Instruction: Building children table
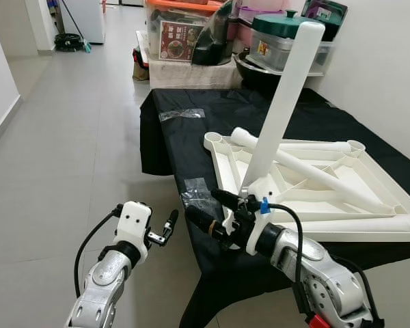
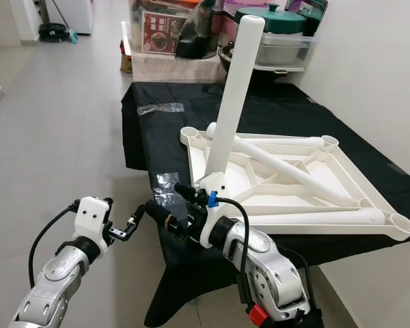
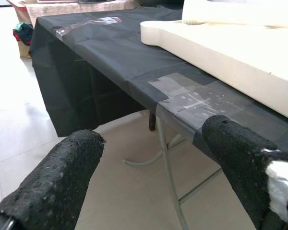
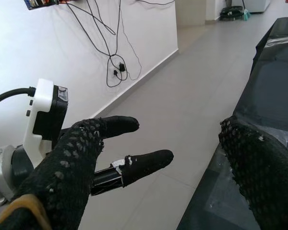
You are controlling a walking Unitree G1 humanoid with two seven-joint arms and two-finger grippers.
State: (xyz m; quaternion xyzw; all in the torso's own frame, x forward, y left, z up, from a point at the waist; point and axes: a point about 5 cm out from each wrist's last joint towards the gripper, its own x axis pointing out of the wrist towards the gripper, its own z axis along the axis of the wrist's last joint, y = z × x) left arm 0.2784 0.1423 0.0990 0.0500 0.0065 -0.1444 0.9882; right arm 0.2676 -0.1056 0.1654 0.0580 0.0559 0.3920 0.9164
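Both silver arms reach forward low in front of the robot. Its right pincer [image 1: 215,212] sits at the near corner of the desk [image 1: 171,143], fingers spread apart and holding nothing, right below the base of the upright leg [image 1: 281,102]. Its left pincer [image 1: 169,222] hangs over the floor [image 1: 61,171] just off the desk's left edge, its two black fingers [image 3: 62,182] also apart and empty, pointing toward the right pincer; the two tips are near each other but not touching.

On the black cloth [image 1: 191,130] covering the desk lies the white plastic tabletop [image 1: 328,184], upside down with its ribs facing up. One white leg stands in the near left corner socket, leaning slightly away. Another leg [image 1: 307,171] lies slantwise across the underside, a third [image 1: 355,222] rests along the near edge, and a fourth [image 1: 314,145] lies along the far edge. Open round sockets show at the far corners.

Patches of clear tape [image 1: 181,114] stick to the cloth, one near the far end and one at the near corner beside the right pincer.

Behind the desk, plastic boxes [image 1: 181,24] and a pot with a green lid [image 1: 280,31] are piled against the wall. Folding metal desk legs [image 3: 168,163] show in the left wrist view under the cloth.
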